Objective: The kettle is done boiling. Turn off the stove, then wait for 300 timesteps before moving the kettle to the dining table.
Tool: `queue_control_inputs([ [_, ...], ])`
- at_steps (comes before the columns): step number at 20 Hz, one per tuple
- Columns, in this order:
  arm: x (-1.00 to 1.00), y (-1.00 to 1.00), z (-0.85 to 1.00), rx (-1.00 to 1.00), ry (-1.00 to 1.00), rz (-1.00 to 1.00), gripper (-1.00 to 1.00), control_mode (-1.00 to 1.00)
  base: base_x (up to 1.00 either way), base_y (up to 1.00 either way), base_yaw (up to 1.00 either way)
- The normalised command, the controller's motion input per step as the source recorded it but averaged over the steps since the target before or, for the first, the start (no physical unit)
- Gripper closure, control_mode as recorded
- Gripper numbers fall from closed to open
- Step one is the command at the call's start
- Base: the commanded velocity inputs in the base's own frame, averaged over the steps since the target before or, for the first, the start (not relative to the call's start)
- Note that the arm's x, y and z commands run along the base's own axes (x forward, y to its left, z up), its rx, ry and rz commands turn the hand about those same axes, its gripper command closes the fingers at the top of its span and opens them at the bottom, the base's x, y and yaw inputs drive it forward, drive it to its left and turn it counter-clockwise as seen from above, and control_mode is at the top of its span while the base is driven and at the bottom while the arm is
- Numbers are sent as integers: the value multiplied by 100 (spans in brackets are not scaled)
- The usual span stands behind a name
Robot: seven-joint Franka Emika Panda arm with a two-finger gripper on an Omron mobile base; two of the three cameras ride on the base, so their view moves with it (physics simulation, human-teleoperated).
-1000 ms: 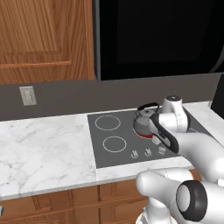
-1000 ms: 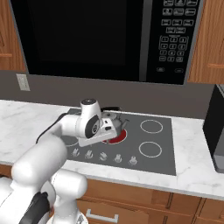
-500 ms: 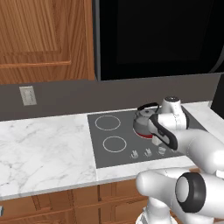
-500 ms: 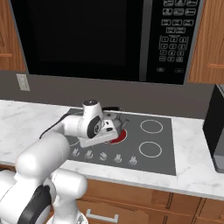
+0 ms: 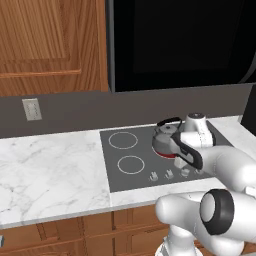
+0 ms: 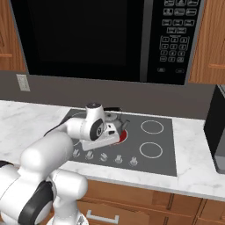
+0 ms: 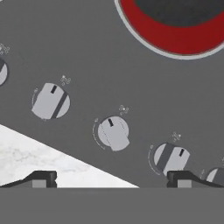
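Hand view: the jaws stand wide, holding nothing, above the stove (image 7: 87, 48) and its row of silver knobs, the middle knob (image 7: 113, 132) between the tips. A red glowing burner (image 7: 175, 37) lies at one o'clock. In the left base view the kettle (image 5: 165, 137) sits on that burner, on the dark grey cooktop.

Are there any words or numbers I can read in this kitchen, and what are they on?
No text can be read anywhere.
Microwave keypad: rows of white marks on the buttons, too small to read.
Stove knobs: a tiny white symbol beside each, too blurred to read.
Kettle: no writing seen.
Wall outlet: no writing seen.
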Motion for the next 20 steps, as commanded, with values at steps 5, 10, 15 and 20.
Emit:
queue_control_inputs([
  [5,0,0,-11,0,5,0,-100,-100,0,0,0],
  [10,1,0,-9,0,3,0,-100,-100,0,0,0],
  [15,0,-1,-8,0,1,0,-100,-100,0,0,0],
  [20,1,0,-7,0,0,0,-100,-100,0,0,0],
])
